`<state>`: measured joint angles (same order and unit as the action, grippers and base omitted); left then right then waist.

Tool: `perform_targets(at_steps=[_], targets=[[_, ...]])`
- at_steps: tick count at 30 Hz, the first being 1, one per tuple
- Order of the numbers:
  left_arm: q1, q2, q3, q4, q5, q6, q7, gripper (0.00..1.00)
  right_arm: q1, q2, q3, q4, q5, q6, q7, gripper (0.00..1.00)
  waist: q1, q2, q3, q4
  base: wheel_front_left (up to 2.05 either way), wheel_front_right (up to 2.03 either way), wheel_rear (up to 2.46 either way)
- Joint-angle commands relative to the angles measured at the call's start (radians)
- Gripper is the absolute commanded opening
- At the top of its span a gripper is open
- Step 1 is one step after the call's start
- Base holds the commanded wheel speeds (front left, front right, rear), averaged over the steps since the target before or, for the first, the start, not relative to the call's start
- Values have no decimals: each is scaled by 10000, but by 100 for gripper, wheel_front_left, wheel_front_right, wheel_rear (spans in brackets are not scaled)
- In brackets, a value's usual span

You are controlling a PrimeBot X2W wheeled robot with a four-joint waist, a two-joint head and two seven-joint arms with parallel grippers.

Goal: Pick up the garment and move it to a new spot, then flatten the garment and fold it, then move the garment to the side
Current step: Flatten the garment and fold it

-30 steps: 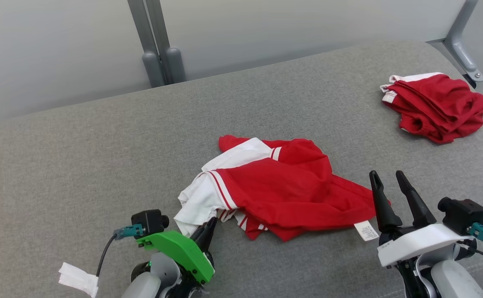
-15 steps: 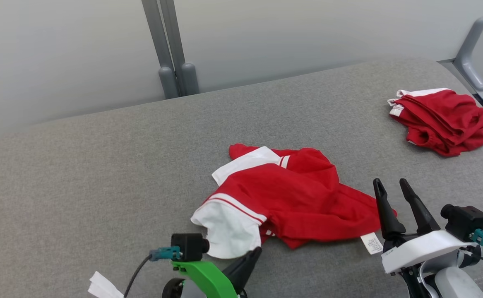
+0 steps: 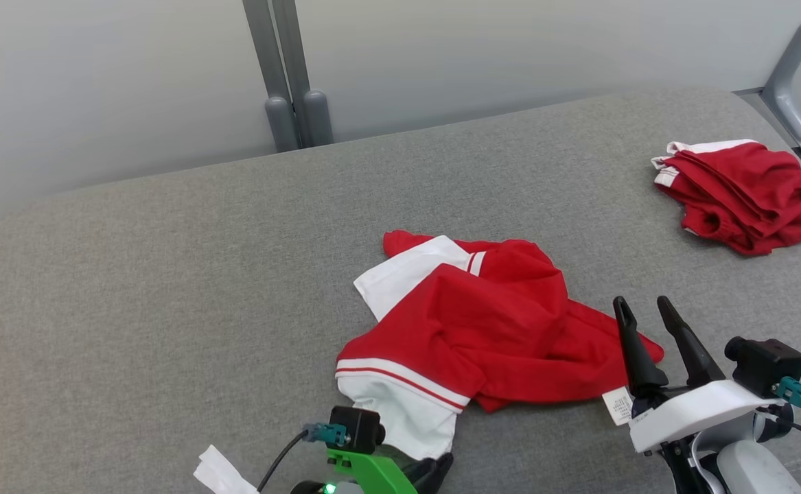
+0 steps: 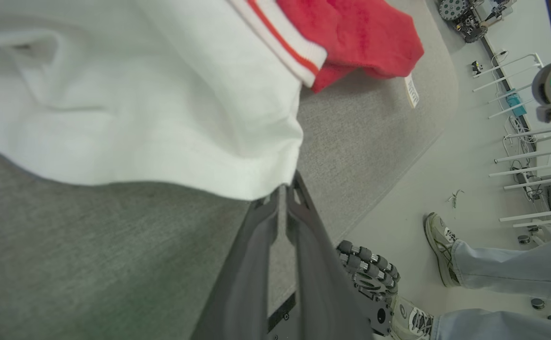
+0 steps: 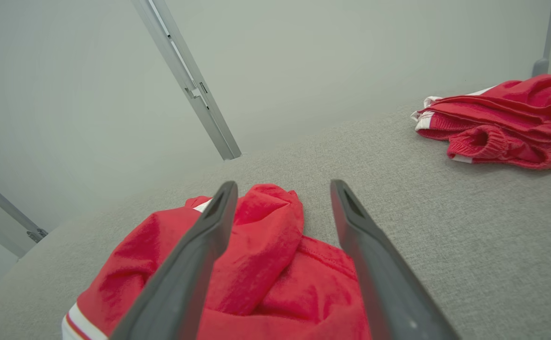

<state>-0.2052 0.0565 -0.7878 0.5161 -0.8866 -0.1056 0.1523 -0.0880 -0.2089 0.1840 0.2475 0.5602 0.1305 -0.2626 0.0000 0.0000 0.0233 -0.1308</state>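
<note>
1. Head view: a red-and-white garment point(image 3: 503, 322) is seen lying crumpled on the grey counter point(image 3: 132, 295), around the counter's middle and toward its near edge. A white panel with red stripes is turned toward that edge.
2. The left end effector point(image 3: 434, 470) is found at the counter's near edge, clamped on the garment's white hem. In the left wrist view point(image 4: 286, 191) its two fingers point(image 4: 256, 264) are pressed together, and the white cloth point(image 4: 138, 94) is pinched at their tips.
3. The right end effector point(image 3: 640, 303) is held over the counter's near right part, spread wide and gripping nothing. In the right wrist view point(image 5: 283, 186) the red cloth point(image 5: 266, 264) is seen between and below its parted fingers.
4. A white care label point(image 3: 618, 405) is attached at the garment's edge toward the counter's near right; it is also seen in the left wrist view point(image 4: 411, 90).
5. A bunched red garment point(image 3: 750, 195) rests near the counter's far right corner, well apart from the first; it is also caught by the right wrist view point(image 5: 506, 123).
6. Beyond the counter's near edge, in the left wrist view, a person's shoe point(image 4: 438, 248) is seen on the floor point(image 4: 445, 189), near a roller wheel point(image 4: 367, 278).
</note>
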Motion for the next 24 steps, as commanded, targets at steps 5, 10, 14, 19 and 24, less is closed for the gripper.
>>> perform_targets(at_steps=[5,10,14,19,24], targets=[[-289,-23,-48,236,-138,-86,-519,100,-5,-56,-62,112,36,4,-28,100,0,0,-116,70,0,0,0],[51,317,-47,-742,-233,-126,-457,100,148,-40,-155,118,21,4,-28,100,0,0,-281,197,0,0,0],[332,776,68,-2377,-389,93,-208,100,198,-46,-259,74,0,4,-28,100,0,0,-370,285,0,0,0],[589,1591,762,-4325,-292,921,-252,100,226,-78,-318,-2,-32,4,-28,100,0,0,-431,318,0,0,0],[904,1980,1270,-4953,-461,1522,-228,100,163,-126,-232,-27,0,4,-28,100,0,0,-444,146,0,0,0]])
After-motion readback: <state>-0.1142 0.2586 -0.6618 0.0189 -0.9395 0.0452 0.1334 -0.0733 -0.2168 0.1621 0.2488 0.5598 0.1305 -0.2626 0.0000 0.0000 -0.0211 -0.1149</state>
